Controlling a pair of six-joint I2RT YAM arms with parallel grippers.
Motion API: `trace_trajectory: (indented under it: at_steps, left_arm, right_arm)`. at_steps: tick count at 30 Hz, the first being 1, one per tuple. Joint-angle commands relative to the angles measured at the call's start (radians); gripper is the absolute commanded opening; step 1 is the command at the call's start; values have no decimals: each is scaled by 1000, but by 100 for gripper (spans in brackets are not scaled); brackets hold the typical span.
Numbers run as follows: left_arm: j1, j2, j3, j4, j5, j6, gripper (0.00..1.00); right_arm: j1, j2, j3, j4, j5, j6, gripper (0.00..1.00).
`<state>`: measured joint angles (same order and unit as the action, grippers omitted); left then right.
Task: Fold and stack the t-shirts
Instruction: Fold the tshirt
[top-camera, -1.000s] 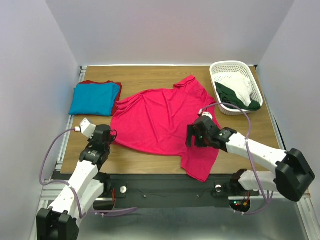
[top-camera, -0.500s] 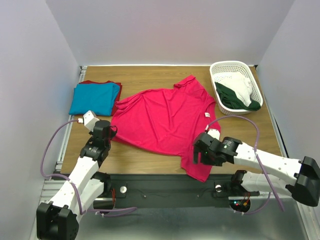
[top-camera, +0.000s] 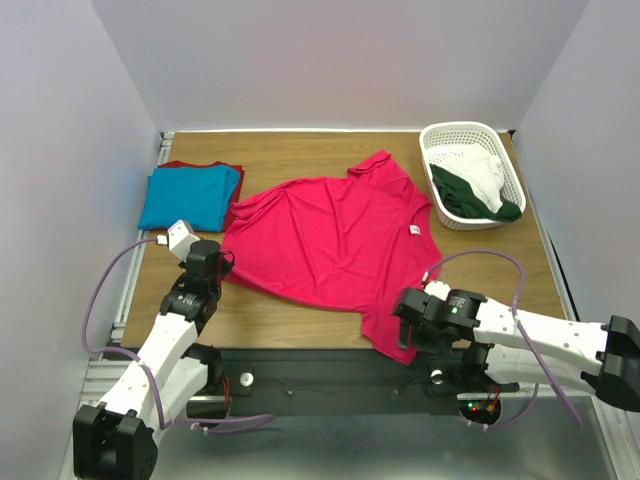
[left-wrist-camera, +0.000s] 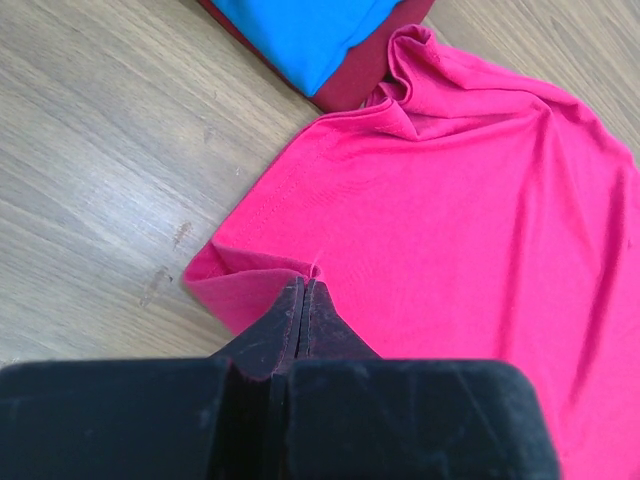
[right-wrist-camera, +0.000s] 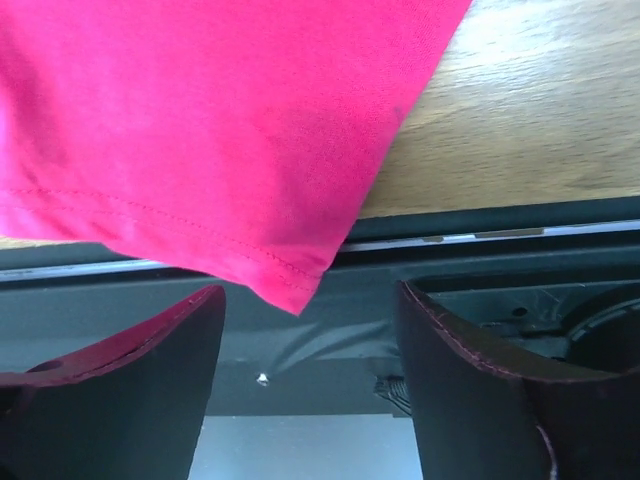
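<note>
Wooden table (top-camera: 300, 150), pale walls on three sides. Far left: turquoise-blue shirt (top-camera: 188, 197) folded on top of dark red shirt (top-camera: 205, 164), two stacked. Left gripper (left-wrist-camera: 303, 296) closed, pinching the hem of the crimson-pink shirt (top-camera: 330, 240). That shirt (one) is spread mid-table, its near corner hanging over the edge. White neck label (top-camera: 413, 230) (writing too small to read). Right gripper (right-wrist-camera: 305, 345): jaws apart, either side of that corner. One white basket (top-camera: 458, 125), far right, holding white and dark green cloth.

A crimson-pink t-shirt (top-camera: 335, 240) lies spread and rumpled, one hem corner pinched in the closed left fingers (left-wrist-camera: 288, 322), another dangling just above the parted right fingers (right-wrist-camera: 150, 370). Beyond the left fingers, a folded turquoise t-shirt (top-camera: 188, 197) tops a dark red t-shirt (left-wrist-camera: 352, 82).
</note>
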<state>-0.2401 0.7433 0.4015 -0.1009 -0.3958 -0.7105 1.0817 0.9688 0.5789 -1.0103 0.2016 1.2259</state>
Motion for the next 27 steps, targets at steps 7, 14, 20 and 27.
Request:
trace_trajectory:
  at_steps: [7,14,20,27]
  left_arm:
    - [4,-2,19,27,-14,20,0]
    - [4,2,20,23,-17,17,0]
    - [4,4,23,21,-21,19,0]
    - [4,-2,25,17,-26,17,0]
  right_arm:
    - [21,41,-63,72,15,81,68]
    - [23,39,-123,173,-2,104,59]
    - [24,56,-128,188,10,104,47]
    - [24,54,-133,233,13,110,34]
